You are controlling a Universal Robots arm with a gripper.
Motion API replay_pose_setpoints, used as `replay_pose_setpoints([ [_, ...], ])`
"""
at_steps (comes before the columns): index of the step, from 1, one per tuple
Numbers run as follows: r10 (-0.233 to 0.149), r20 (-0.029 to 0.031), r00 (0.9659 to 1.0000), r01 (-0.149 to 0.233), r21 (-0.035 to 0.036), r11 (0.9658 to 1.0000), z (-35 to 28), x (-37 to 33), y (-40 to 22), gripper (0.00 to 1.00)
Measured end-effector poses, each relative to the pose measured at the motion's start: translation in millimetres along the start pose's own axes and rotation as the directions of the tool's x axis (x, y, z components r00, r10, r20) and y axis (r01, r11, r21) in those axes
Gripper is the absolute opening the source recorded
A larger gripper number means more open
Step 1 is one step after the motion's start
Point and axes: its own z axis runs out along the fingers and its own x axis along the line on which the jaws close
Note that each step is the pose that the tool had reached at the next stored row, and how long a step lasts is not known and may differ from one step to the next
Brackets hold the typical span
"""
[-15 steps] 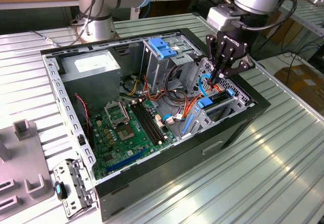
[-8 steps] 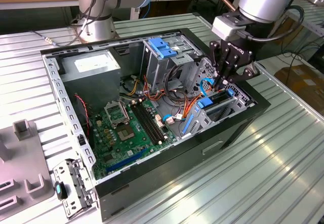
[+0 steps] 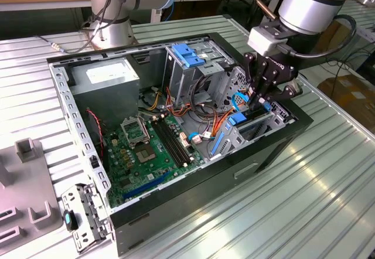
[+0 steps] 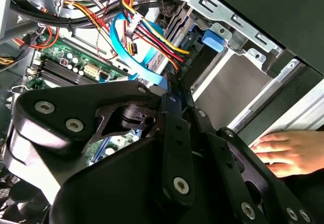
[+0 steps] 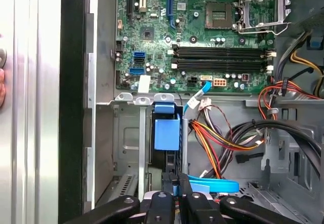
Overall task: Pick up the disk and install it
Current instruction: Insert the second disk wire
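Note:
The disk (image 5: 166,133) stands on edge in the metal drive bay (image 5: 129,148) at the front of the open computer case (image 3: 281,136). Its blue carrier rail faces up, with black drive body below it. My gripper (image 5: 177,183) sits over the end of the disk nearest the wrist, fingers drawn close together on the blue rail. In the exterior view the gripper (image 3: 259,102) reaches down into the bay on that view's right, with a blue tab of the disk (image 3: 237,119) beside it. In the second wrist view the gripper (image 4: 171,89) points toward another blue tab (image 4: 212,39).
A person's hand (image 4: 283,153) rests on the metal table beside the case. Red, yellow and orange wires (image 5: 223,140) and a thin blue cable (image 5: 212,186) crowd the bay. The motherboard (image 3: 146,147), the tall cage with its light-blue latch (image 3: 187,54) and a loose bracket (image 3: 85,215) lie nearby.

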Motion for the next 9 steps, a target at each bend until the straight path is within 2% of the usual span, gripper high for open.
replay_pose_setpoints([
  [1, -0.002, 0.0013, 1.0, 0.002, 0.0021, 1.0, 0.2, 0.3, 0.2, 0.16],
  [3, -0.006, 0.0077, 1.0, 0.006, 0.0063, 1.0, 0.8, 1.1, 0.5, 0.16],
  [6, -0.009, 0.0265, 0.9996, 0.009, 0.0088, 0.9999, 1.7, 2.8, 1.1, 0.16],
  [7, -0.009, 0.0382, 0.9992, 0.009, 0.0095, 0.9999, 2.3, 4.6, 1.3, 0.16],
  [8, -0.01, 0.0572, 0.9983, 0.009, 0.0106, 0.9999, 2.9, 7.2, 1.5, 0.16],
  [9, -0.01, 0.0817, 0.9966, 0.009, 0.0115, 0.9999, 3.2, 9.0, 1.7, 0.16],
])
